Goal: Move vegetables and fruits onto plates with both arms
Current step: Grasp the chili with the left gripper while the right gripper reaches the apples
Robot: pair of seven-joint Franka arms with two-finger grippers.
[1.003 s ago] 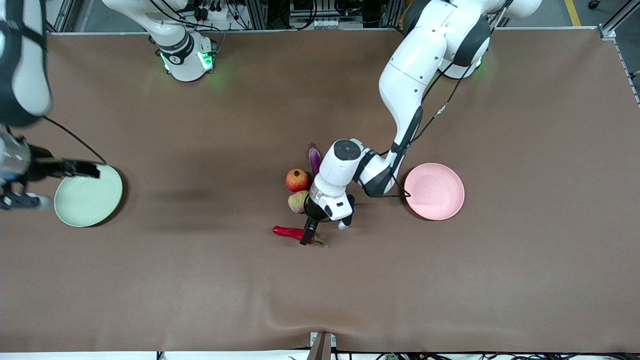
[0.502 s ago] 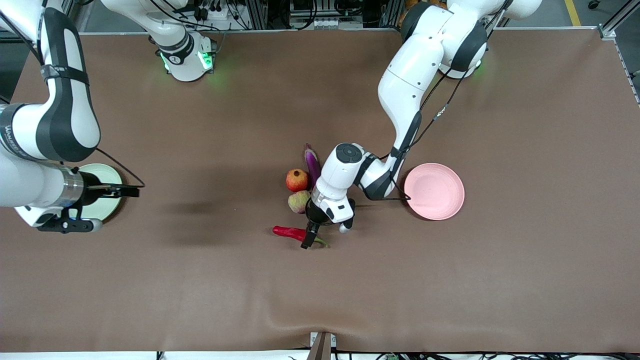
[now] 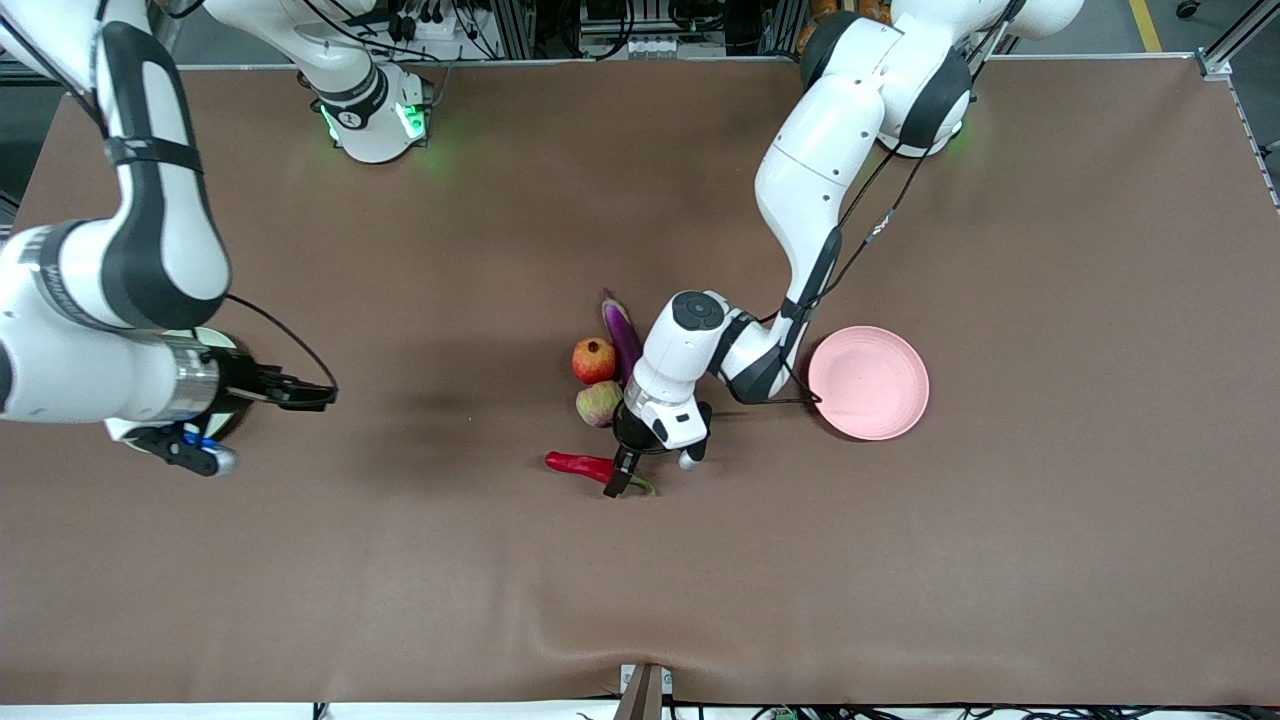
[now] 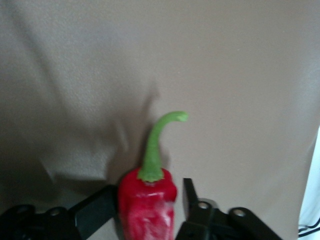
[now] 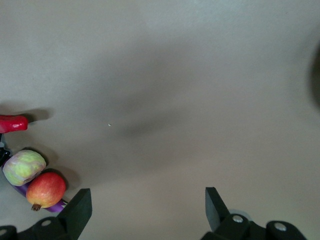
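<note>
The red chili pepper (image 3: 578, 464) lies on the brown table, nearest the front camera of the heap. My left gripper (image 3: 617, 483) is down at its stem end. In the left wrist view that gripper (image 4: 145, 207) has closed in on both sides of the chili (image 4: 147, 210), green stem poking out. The red fruit (image 3: 594, 361), yellow-green fruit (image 3: 598, 403) and purple eggplant (image 3: 620, 325) lie just beside it. My right gripper (image 3: 315, 397) hangs open over bare table beside the green plate (image 3: 208, 337), which its arm mostly hides. The pink plate (image 3: 868, 382) sits toward the left arm's end.
The right wrist view shows its gripper (image 5: 147, 205) with nothing between the fingers, and the yellow-green fruit (image 5: 23, 167), red fruit (image 5: 46, 190) and chili tip (image 5: 12, 123) farther off. Brown cloth covers the whole table.
The left gripper's fingers have closed in on the chili. The right arm has swung from over the green plate toward the middle of the table.
</note>
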